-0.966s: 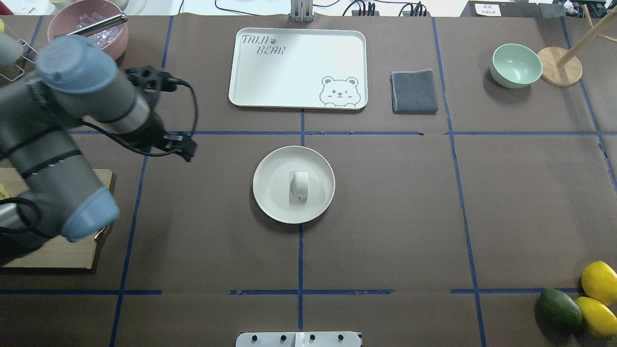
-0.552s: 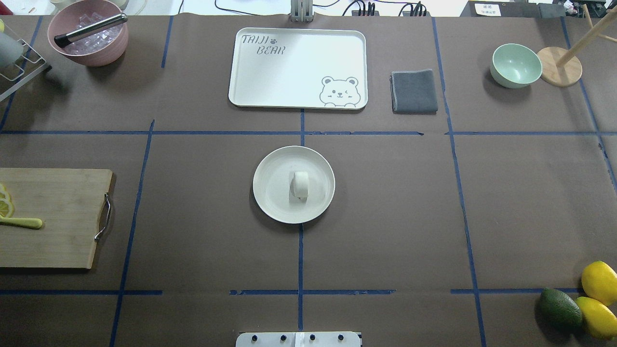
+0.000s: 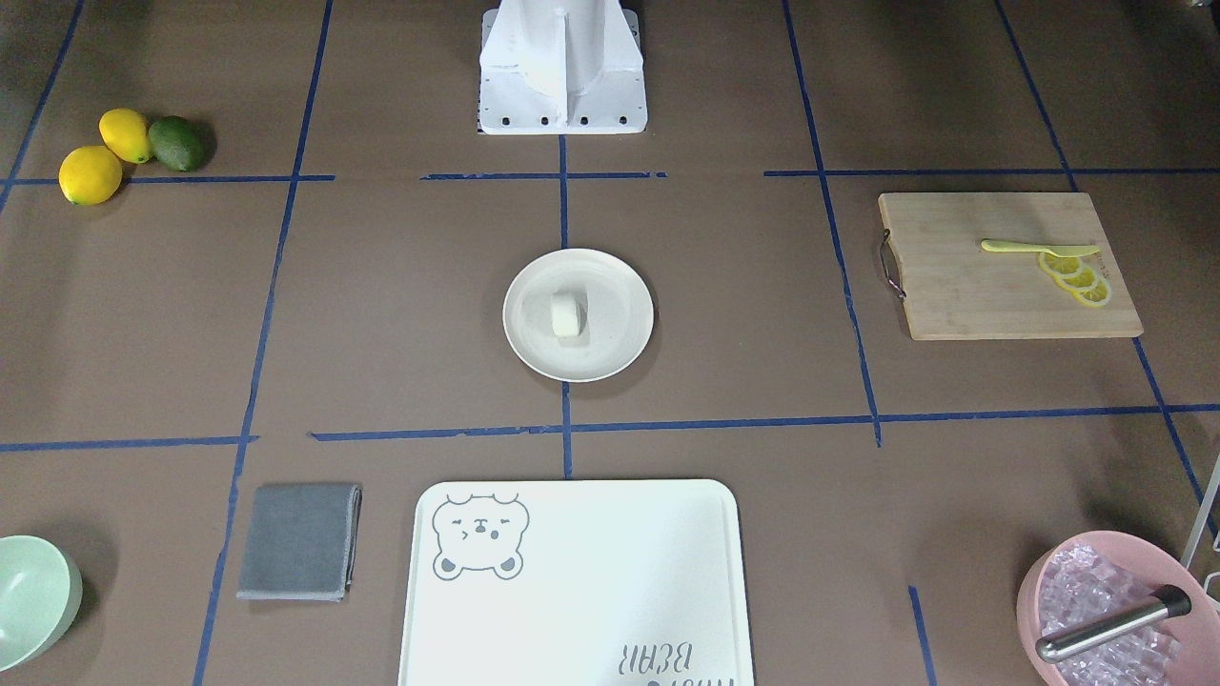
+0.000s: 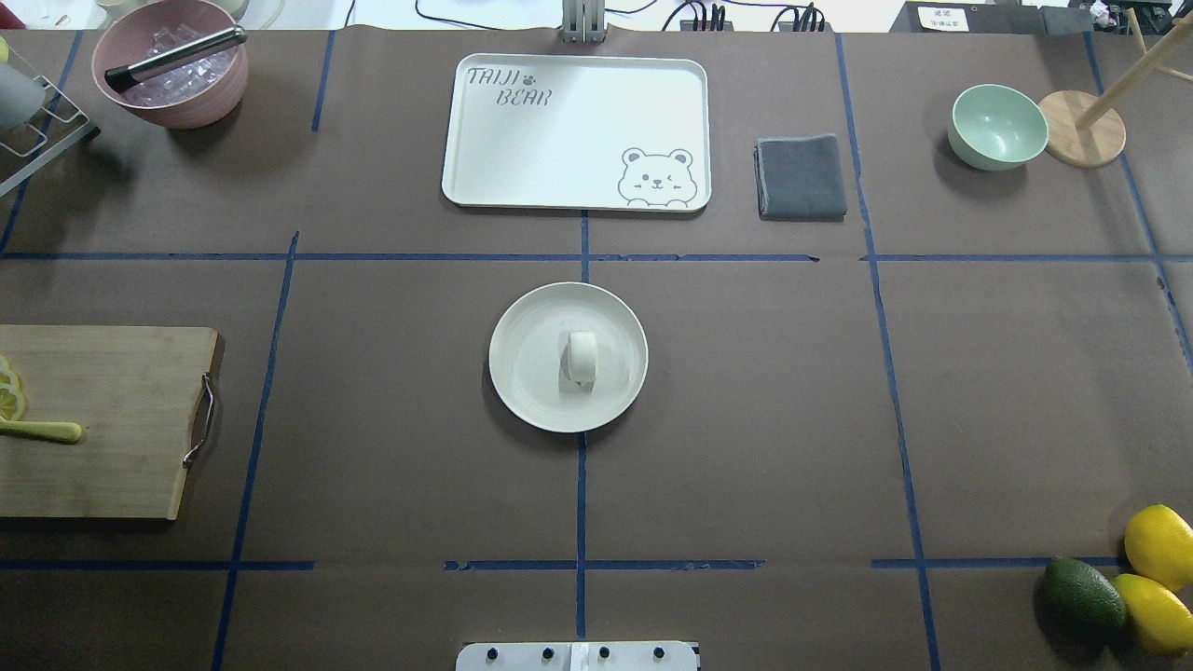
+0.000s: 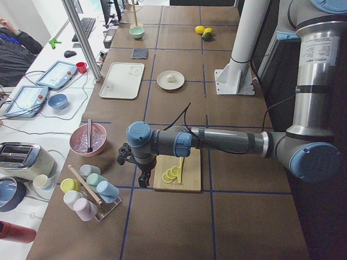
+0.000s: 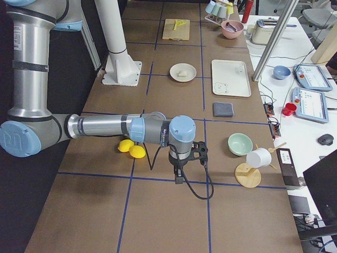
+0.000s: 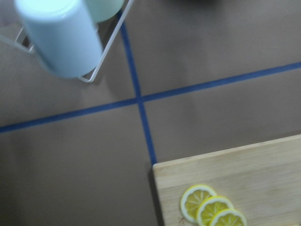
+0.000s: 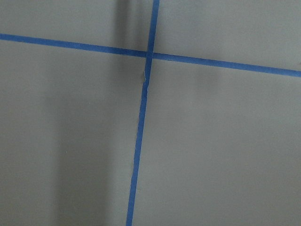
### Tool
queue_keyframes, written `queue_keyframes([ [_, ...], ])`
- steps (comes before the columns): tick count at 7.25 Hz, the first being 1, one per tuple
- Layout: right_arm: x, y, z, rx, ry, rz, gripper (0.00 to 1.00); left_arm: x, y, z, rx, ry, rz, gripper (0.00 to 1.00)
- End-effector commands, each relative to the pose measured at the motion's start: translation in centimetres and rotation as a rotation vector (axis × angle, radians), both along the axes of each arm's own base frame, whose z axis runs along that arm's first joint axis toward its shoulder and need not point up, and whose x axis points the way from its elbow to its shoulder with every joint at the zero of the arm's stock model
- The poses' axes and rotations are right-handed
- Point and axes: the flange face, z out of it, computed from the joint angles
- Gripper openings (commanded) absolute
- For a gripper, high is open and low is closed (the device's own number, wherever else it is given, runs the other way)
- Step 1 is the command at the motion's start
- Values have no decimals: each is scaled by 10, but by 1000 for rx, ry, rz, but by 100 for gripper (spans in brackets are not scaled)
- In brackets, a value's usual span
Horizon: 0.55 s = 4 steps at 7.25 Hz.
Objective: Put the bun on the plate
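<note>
**Bun on plate, both grippers far off**

A small white bun (image 4: 580, 359), smooth, matte and shaped like a stubby rounded cylinder, rests near the middle of the cream plate (image 4: 522, 382), well inside its low rim. The plate sits at the centre of the brown table (image 4: 746, 419), over a line of blue tape (image 4: 581, 494).

The left gripper (image 5: 143, 177) hangs pointing down at the table's left end, just beside the board (image 5: 191, 181) with its lemon slices (image 7: 211, 211), near a pale blue cup (image 7: 61, 40) in a wire rack (image 7: 106, 54). It is well apart from the bun. The right gripper (image 6: 179, 178) hangs over bare table at the opposite end, near two lemons (image 6: 131, 149) and equally far from the plate. Each gripper has its fingers parted wide. Nothing touches the bun but the plate.
</note>
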Motion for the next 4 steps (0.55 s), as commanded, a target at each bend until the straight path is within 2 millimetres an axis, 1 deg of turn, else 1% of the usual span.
queue_keyframes([
  [1, 0, -1, -2, 2, -1, 1, 100, -1, 0, 20, -42, -2, -5, 100],
  [2, 0, -1, -2, 2, -1, 1, 100, -1, 1, 24, -49, -4, -3, 100],
  [3, -1, -1, -2, 1, -4, 1, 100, -1, 3, 21, -40, -2, 0, 100],
  [4, -2, -1, -2, 2, -13, 2, 100, -2, 7, 25, -48, -5, 1, 100],
])
